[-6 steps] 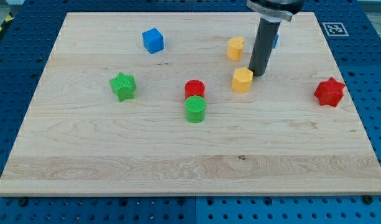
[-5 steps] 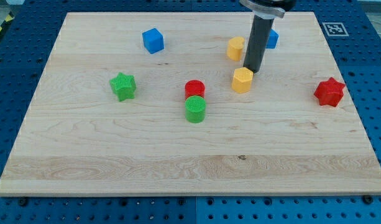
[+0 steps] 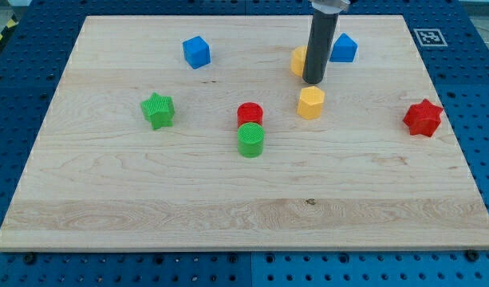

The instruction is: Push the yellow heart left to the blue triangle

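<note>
The yellow heart [image 3: 298, 61] lies near the view's top, right of centre, and the rod hides its right edge. The blue triangle [image 3: 344, 49] sits a short way to the heart's right and slightly higher. My tip [image 3: 313, 82] rests on the board at the heart's lower right edge, between the heart and the yellow hexagon [image 3: 311, 103] just below it. I cannot tell whether the tip touches the heart. The rod rises between the heart and the blue triangle.
A blue cube [image 3: 196, 52] sits at the top left. A green star [image 3: 157, 110] lies at the left. A red cylinder [image 3: 250, 114] touches a green cylinder [image 3: 250, 139] near the centre. A red star [image 3: 423, 118] lies at the right.
My tip has moved up and left, from the yellow hexagon's right side to the heart's lower right. The blue triangle is now uncovered. No block has visibly moved.
</note>
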{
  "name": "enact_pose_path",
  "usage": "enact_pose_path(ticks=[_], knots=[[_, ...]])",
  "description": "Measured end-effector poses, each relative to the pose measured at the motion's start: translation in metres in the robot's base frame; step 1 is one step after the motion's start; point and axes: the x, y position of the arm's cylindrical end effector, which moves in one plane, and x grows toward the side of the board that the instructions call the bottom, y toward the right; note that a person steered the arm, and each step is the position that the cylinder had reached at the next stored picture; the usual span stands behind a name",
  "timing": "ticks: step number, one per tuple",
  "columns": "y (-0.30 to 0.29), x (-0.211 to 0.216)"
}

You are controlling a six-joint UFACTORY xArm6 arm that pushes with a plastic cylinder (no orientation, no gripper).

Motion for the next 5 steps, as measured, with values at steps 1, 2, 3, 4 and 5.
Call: enact_pose_path(ticks=[1, 2, 3, 4, 5], knots=[[-0.015, -0.008], [-0.016, -0.021], [-0.016, -0.016], [-0.018, -0.005], [-0.019, 0.003]])
